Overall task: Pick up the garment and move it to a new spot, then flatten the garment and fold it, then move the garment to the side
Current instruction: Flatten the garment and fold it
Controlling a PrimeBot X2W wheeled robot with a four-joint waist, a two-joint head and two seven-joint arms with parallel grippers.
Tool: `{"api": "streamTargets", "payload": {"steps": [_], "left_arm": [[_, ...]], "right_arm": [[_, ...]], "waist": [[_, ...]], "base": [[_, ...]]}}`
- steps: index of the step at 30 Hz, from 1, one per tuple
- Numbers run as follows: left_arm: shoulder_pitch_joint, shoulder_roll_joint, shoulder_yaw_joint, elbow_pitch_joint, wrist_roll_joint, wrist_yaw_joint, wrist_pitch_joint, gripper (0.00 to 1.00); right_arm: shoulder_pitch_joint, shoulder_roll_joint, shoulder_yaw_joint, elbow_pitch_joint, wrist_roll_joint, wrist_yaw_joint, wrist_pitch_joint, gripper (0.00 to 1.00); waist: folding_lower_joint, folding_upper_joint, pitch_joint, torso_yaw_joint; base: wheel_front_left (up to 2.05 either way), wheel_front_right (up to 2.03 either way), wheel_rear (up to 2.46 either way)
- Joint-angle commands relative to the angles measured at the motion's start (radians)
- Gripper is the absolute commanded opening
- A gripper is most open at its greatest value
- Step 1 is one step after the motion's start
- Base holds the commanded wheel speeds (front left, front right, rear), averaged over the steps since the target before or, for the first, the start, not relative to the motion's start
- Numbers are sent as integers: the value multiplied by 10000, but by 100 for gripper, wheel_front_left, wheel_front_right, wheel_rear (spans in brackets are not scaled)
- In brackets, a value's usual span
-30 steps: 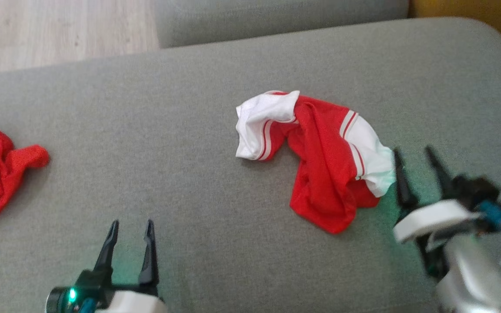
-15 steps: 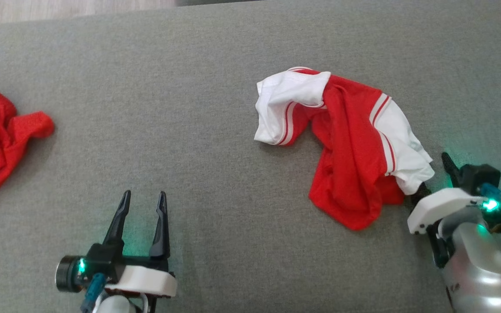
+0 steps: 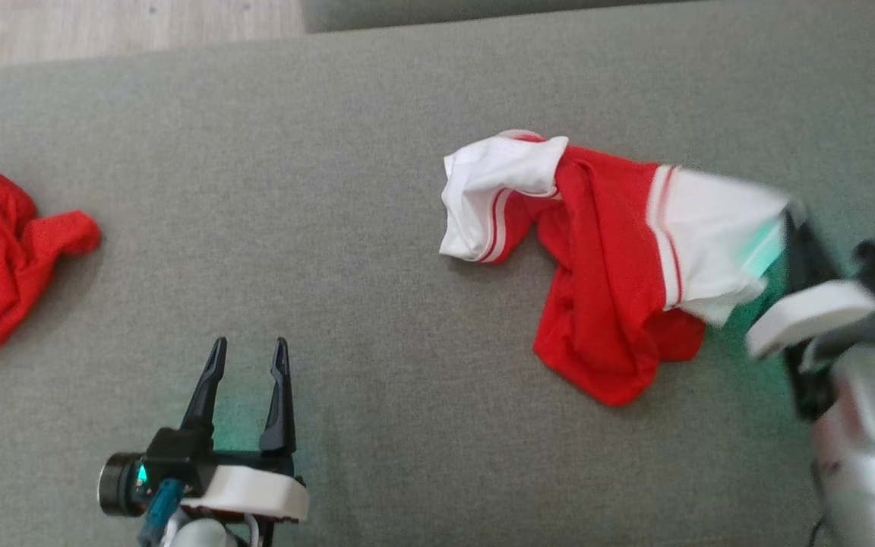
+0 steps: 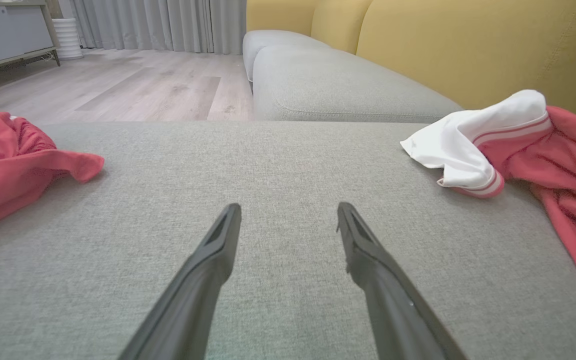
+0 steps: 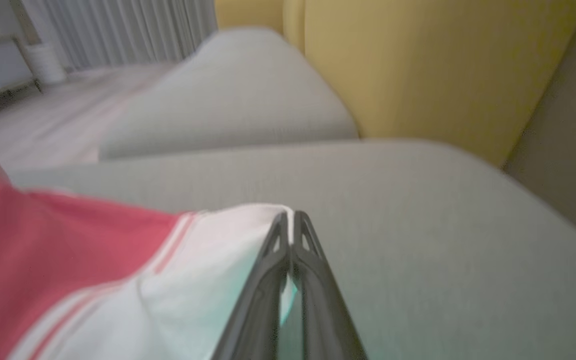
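Garment [image 3: 604,251] is lying crumpled on your grey cushion [image 3: 331,190]; your right gripper [image 5: 292,216] is pinching its white edge, your left gripper [image 3: 249,346] is hovering with fingers wide apart

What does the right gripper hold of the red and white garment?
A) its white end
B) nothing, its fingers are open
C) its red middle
A: in the right wrist view the right gripper is shut on the white end of the garment.
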Motion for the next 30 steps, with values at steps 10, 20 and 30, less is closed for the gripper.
{"api": "streamTargets", "payload": {"steps": [10, 20, 30], "left_arm": [[173, 7, 215, -81, -282, 61, -82, 100], [501, 7, 161, 45, -479, 77, -82, 100], [532, 7, 6, 140, -523, 73, -82, 100]], "right_arm": [[-2088, -1330, 450, -3820, 574, -7, -58, 0], [-4843, -1883, 1361, -3504, 356, -7, -57, 0], [-6897, 309, 2766, -3093, 1156, -7, -33, 0]], "waist": [[0, 0, -757, 160], [0, 0, -1083, 681], [0, 0, -1168, 1077]], "base": [[0, 0, 0], [0, 0, 0], [0, 0, 0]]}}
